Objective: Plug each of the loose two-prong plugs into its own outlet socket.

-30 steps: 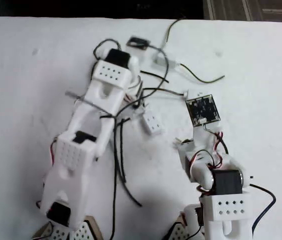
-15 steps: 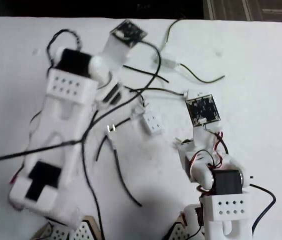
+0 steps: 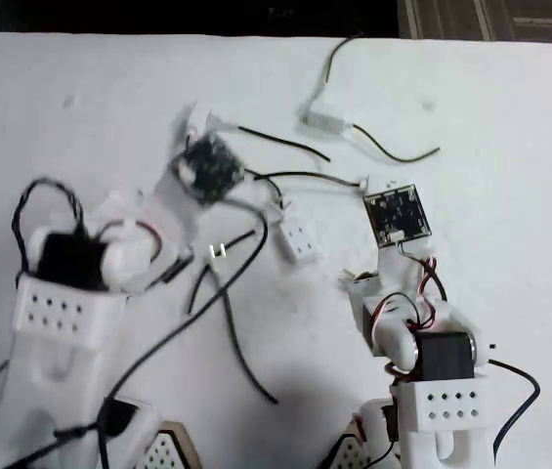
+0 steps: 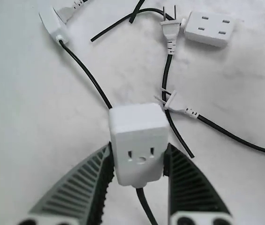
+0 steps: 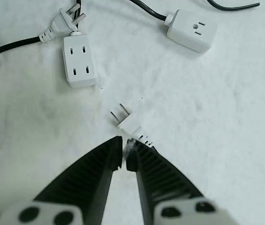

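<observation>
1. Cords (image 3: 239,352) sprawl over the white table (image 3: 520,117) in the high view. The left arm (image 3: 61,293), stretched far over the middle a second ago, has swung left and drawn back to the near left. The right arm (image 3: 432,366) has not moved. A loose plug (image 3: 217,252) lies left of the double-socket block (image 3: 298,237), which has stayed put. An inline outlet (image 3: 326,119) lies farther off.
2. In the left wrist view, the left gripper (image 4: 137,149) pinches a single-socket block (image 4: 138,129) by its two sides, with the socket face toward the camera. Beyond it lie a white plug (image 4: 177,105) and, farther, a second plug (image 4: 170,29) just beside the double-socket block, not inserted.
3. In the right wrist view, the right gripper (image 5: 124,146) has its jaws nearly pressed together and holds nothing; beyond them a two-prong plug (image 5: 128,123) lies on the table. The prongs point away toward the double-socket block, apart from it.
4. Judging from this, one gripper holds a socket and the other nothing, so no mating has begun. The prongs must still be lined up with the slots.
</observation>
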Action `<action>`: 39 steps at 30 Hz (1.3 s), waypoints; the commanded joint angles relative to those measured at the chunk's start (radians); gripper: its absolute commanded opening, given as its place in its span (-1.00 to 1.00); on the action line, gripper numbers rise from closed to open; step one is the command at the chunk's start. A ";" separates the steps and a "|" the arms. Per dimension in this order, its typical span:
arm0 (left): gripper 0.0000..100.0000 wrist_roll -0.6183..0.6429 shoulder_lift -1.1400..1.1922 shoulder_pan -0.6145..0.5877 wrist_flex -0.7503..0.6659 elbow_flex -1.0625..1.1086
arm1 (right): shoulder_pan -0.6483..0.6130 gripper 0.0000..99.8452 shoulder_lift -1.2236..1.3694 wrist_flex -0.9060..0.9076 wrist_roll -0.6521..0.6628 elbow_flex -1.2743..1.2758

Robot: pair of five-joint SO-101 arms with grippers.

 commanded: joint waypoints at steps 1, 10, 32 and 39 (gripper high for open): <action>-0.95 -0.052 -0.173 -0.058 -0.279 0.298 | 0.007 -0.96 -0.019 -0.018 0.000 -0.005; -0.34 0.012 -0.524 -0.104 -0.279 0.445 | 0.007 -0.95 -0.012 -0.019 0.000 -0.005; -0.40 -0.032 -0.736 -0.147 -0.402 0.878 | 0.005 -0.95 -0.012 -0.021 0.000 -0.005; -0.40 0.089 -0.734 -0.051 -0.402 0.876 | 0.012 -0.95 -0.010 -0.021 0.000 -0.005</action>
